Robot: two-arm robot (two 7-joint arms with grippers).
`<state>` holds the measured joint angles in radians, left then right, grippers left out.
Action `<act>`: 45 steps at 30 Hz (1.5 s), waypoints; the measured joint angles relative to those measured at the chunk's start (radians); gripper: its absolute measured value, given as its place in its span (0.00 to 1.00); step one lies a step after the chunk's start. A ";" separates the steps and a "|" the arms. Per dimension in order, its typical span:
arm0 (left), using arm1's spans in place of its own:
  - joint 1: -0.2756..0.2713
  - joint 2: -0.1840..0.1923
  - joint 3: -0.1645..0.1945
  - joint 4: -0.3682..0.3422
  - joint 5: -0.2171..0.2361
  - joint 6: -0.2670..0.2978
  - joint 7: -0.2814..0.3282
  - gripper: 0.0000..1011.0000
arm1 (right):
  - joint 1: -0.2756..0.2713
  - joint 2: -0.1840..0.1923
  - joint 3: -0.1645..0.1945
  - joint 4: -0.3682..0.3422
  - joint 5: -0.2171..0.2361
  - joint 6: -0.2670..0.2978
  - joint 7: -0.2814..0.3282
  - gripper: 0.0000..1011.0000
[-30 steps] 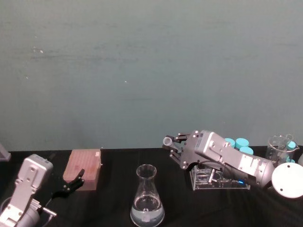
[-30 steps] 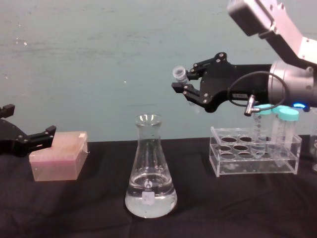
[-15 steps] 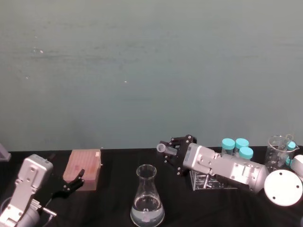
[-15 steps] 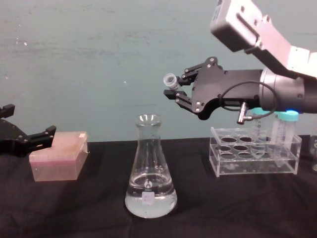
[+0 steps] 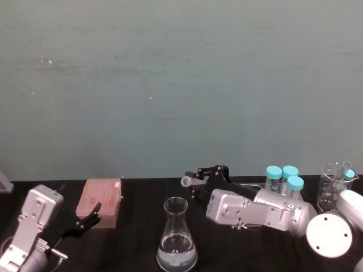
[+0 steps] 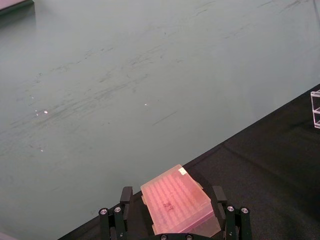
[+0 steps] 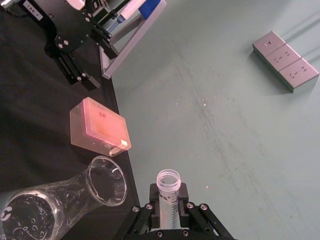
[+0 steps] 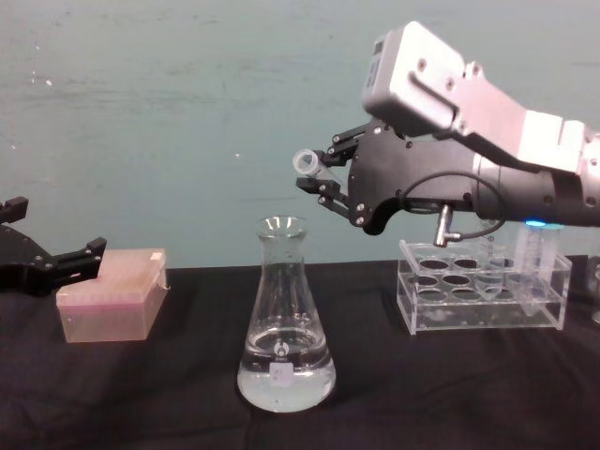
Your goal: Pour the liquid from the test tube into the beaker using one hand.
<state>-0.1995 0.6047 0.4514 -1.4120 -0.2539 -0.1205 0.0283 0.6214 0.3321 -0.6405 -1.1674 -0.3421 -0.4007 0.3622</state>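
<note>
Clear test tube (image 8: 308, 162) in right end effector (image 8: 317, 170) tilts toward beaker (image 8: 282, 323).

Head high, chest low; both share beaker (image 5: 176, 238).

The test tube (image 8: 309, 164), a small clear plastic one with a ringed rim, is pinched in the right gripper (image 8: 319, 169) and tipped over, open mouth pointing up and to the left. It hangs above the beaker's mouth and slightly to its right, clear of the glass. The beaker (image 8: 283, 319), a tall clear conical flask, stands upright near the front, with clear liquid (image 8: 283, 384) pooled in its wide base
</note>
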 joint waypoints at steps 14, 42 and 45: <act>0.000 0.000 0.000 0.000 0.000 0.000 0.000 0.99 | -0.005 -0.002 -0.021 -0.002 -0.128 -0.017 -0.088 0.20; 0.000 0.000 0.000 0.000 0.000 0.000 0.000 0.99 | 0.012 -0.003 -0.056 0.034 -0.286 -0.034 -0.209 0.20; 0.000 0.000 0.000 0.000 0.000 0.000 0.000 0.99 | 0.014 -0.003 -0.061 0.038 -0.297 -0.037 -0.216 0.20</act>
<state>-0.1995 0.6047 0.4514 -1.4120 -0.2539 -0.1205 0.0283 0.6358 0.3295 -0.7014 -1.1298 -0.6388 -0.4375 0.1457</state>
